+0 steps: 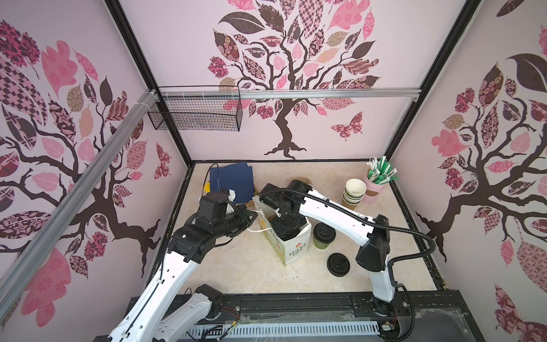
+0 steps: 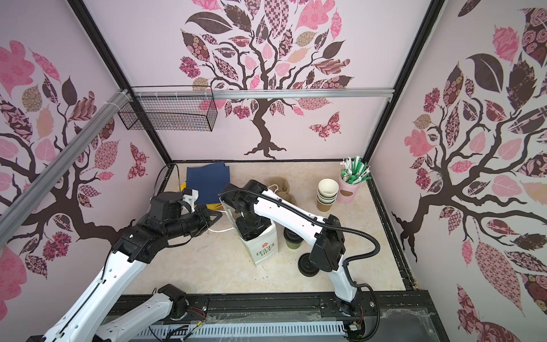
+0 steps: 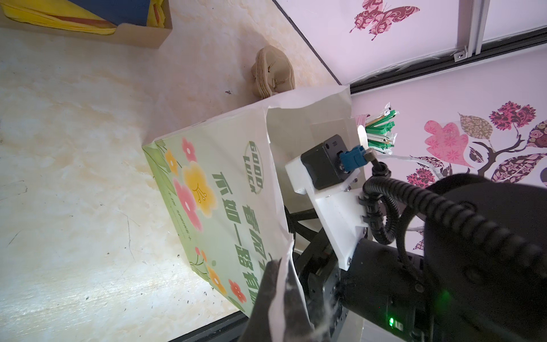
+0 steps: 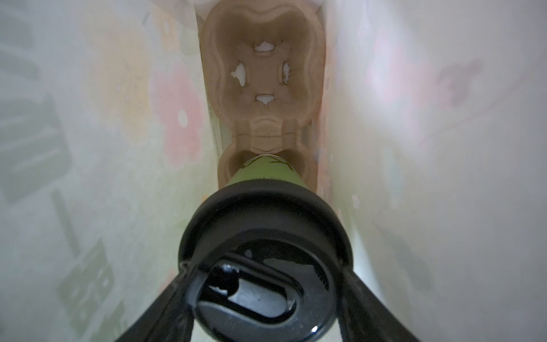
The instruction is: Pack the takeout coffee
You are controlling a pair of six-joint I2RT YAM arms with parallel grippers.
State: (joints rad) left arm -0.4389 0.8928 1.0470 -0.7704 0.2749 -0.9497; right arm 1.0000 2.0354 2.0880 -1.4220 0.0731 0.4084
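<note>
A white and green flowered paper bag (image 1: 291,250) (image 2: 263,250) (image 3: 213,189) stands open mid-table. My left gripper (image 3: 279,263) (image 1: 251,214) is shut on the bag's rim, with the paper pinched between its fingers. My right gripper (image 4: 263,266) reaches down inside the bag, shut on a takeout coffee: an olive-green cup (image 4: 266,173) under a black lid (image 4: 263,225). The cup's base sits at the near pocket of a brown pulp carrier (image 4: 307,59) on the bag's floor; the far pocket is empty. A second lidded takeout coffee (image 1: 322,237) (image 2: 293,241) stands on the table just right of the bag.
A loose black lid (image 1: 338,264) lies near the front right. Nested lidless cups (image 1: 353,192) and a pink holder of stirrers (image 1: 374,189) stand at the back right. Blue sheets (image 1: 232,180) lie at the back left, with spare brown carriers (image 2: 279,185) behind the bag.
</note>
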